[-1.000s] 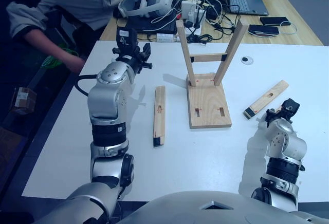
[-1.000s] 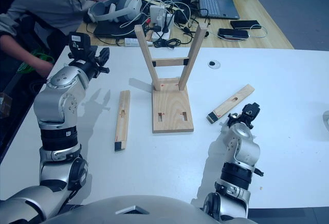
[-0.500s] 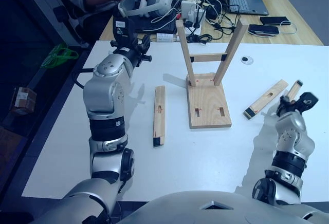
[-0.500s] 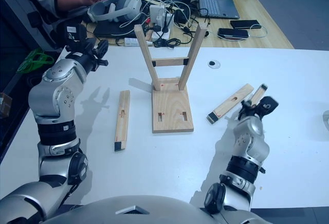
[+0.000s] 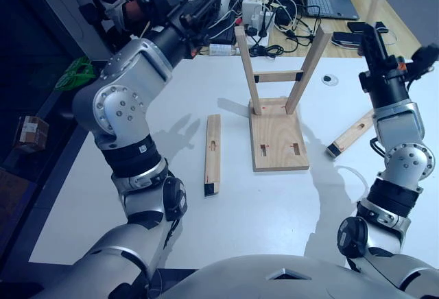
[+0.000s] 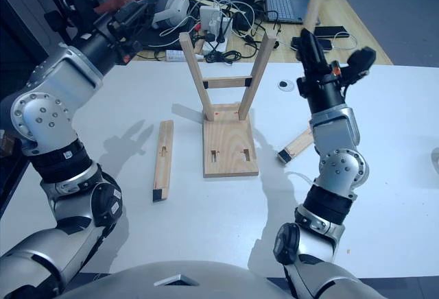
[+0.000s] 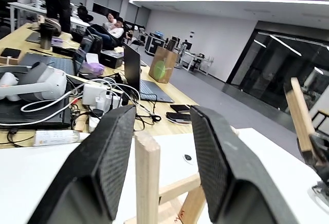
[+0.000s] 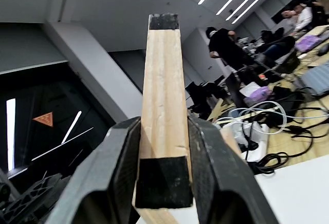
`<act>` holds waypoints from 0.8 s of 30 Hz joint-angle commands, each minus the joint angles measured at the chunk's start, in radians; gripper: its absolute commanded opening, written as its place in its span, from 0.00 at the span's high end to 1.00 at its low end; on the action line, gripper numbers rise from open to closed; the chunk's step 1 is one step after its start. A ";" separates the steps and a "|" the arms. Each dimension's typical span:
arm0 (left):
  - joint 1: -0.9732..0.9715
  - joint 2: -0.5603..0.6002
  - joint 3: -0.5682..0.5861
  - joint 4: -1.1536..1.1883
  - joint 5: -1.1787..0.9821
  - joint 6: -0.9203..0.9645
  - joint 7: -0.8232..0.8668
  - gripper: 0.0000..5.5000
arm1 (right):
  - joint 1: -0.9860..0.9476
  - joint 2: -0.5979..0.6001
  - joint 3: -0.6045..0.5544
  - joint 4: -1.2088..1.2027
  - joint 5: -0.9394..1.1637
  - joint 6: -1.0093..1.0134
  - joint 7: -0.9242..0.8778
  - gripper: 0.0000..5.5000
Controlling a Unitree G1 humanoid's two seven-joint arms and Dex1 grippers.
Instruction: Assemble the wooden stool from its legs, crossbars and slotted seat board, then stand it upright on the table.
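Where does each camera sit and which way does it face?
Left eye, right eye views: on the head, looking down at the table and half-built stool; both arms show.
Left wrist view: on that wrist, facing a stool leg's top past the open left claw.
Right wrist view: on that wrist, looking along the wooden bar clamped in the right claw.
Shared: left wrist view also catches that bar.

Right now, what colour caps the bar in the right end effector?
Black, on both ends of the bar; clearest in right wrist view.
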 commanded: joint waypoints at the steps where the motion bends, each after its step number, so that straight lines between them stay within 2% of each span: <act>1: -0.024 -0.010 -0.013 -0.025 -0.049 0.058 0.021 0.64 | 0.014 0.013 0.183 -0.129 -0.058 0.013 0.003 0.77; 5: -0.022 -0.043 -0.042 -0.051 -0.098 0.113 0.041 0.64 | 0.052 -0.042 0.392 -0.151 -0.308 -0.090 0.036 0.77; 10: -0.035 -0.088 -0.009 -0.064 -0.204 0.169 0.058 0.64 | 0.079 -0.085 0.528 -0.100 -0.556 -0.248 0.060 0.77; 16: -0.032 -0.158 0.121 0.006 -0.334 0.176 0.154 0.64 | 0.115 -0.087 0.578 -0.064 -0.642 -0.339 0.102 0.77; 24: -0.028 -0.162 0.126 0.029 -0.412 0.177 0.233 0.64 | 0.117 -0.060 0.580 -0.058 -0.646 -0.362 0.113 0.77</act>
